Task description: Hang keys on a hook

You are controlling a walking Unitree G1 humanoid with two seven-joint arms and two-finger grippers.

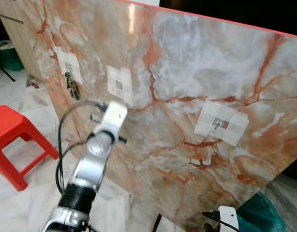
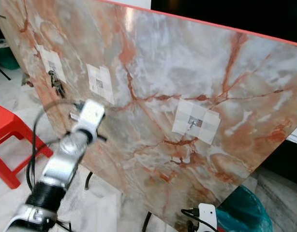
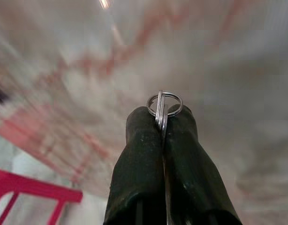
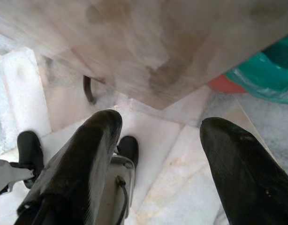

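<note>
A marble-patterned board (image 1: 187, 72) leans upright before me, with three taped white patches on it. The left patch (image 1: 67, 63) has a bunch of keys (image 1: 72, 86) hanging from it. A small metal hook shows on the middle patch (image 1: 119, 84) and on the right patch (image 1: 221, 123). My left arm (image 1: 97, 150) is raised toward the board, just below the middle patch. In the left wrist view my left gripper (image 3: 162, 115) is shut on a silver key ring (image 3: 164, 104) close to the board. My right gripper (image 4: 162, 129) hangs low and open over the floor.
A red plastic stool (image 1: 13, 140) stands on the tiled floor at my left. A teal bag (image 1: 259, 212) sits by the board's lower right corner, and a green bin (image 1: 8, 55) at the far left. A black cable (image 1: 61, 145) loops off my left arm.
</note>
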